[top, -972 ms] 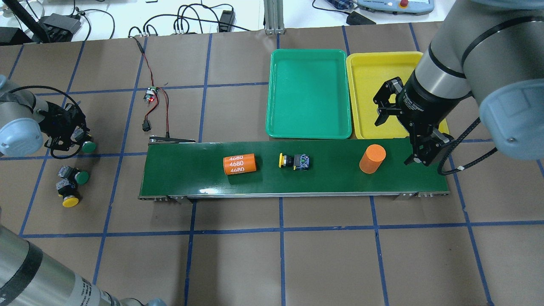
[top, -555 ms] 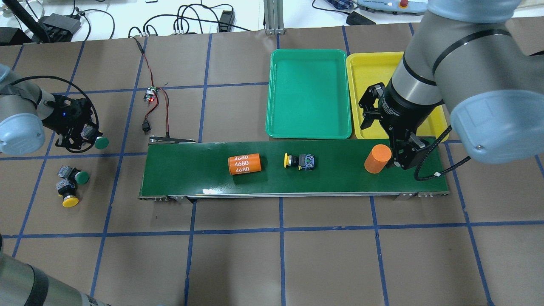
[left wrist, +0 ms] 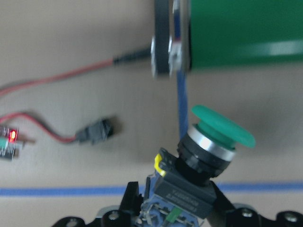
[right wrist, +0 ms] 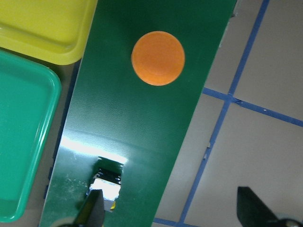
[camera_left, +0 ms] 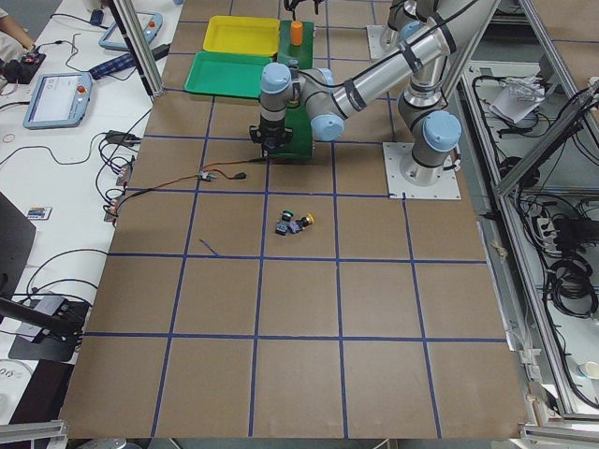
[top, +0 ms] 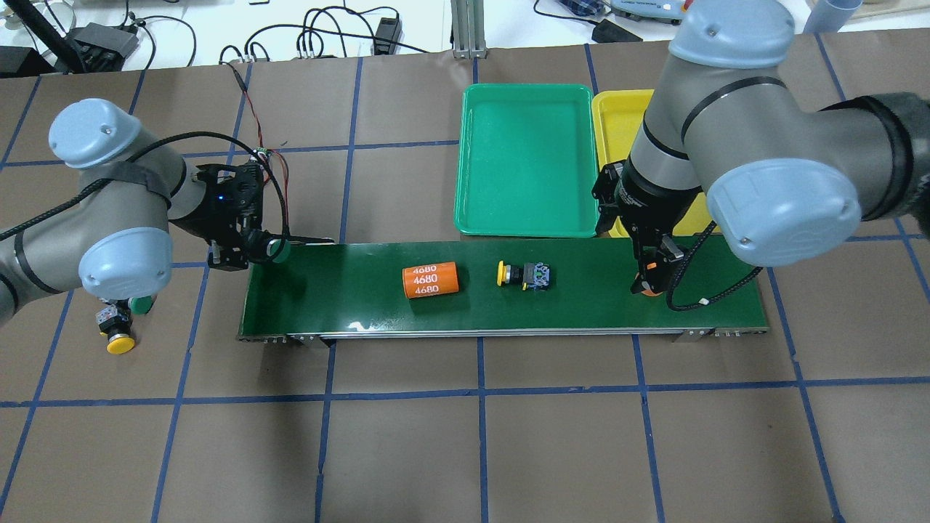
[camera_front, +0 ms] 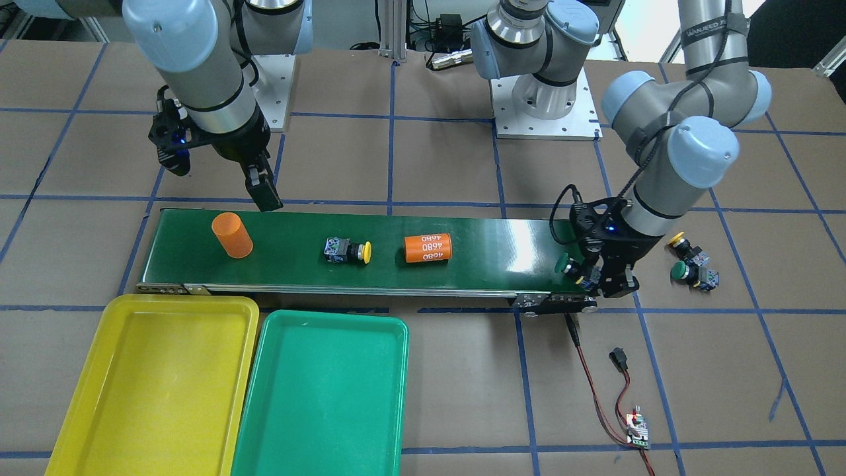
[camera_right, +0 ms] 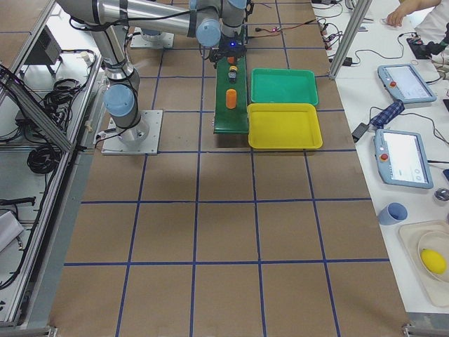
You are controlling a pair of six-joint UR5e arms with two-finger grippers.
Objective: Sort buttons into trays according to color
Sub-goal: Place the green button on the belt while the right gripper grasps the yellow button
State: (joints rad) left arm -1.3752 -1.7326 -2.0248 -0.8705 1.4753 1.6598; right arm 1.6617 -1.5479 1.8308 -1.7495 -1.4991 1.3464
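Left gripper clamps a green button by its body beside the belt's end. Right gripper hangs wide open near an orange cylinder.

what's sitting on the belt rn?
On the belt: an upright orange cylinder, a yellow button on its side, a lying 4680 cylinder. The left gripper holds a green button at the belt's end; whether it touches the belt is hidden.

There were four buttons, two yellow and two green; two trays, one yellow tray, one green tray; two orange cylinders; one belt.
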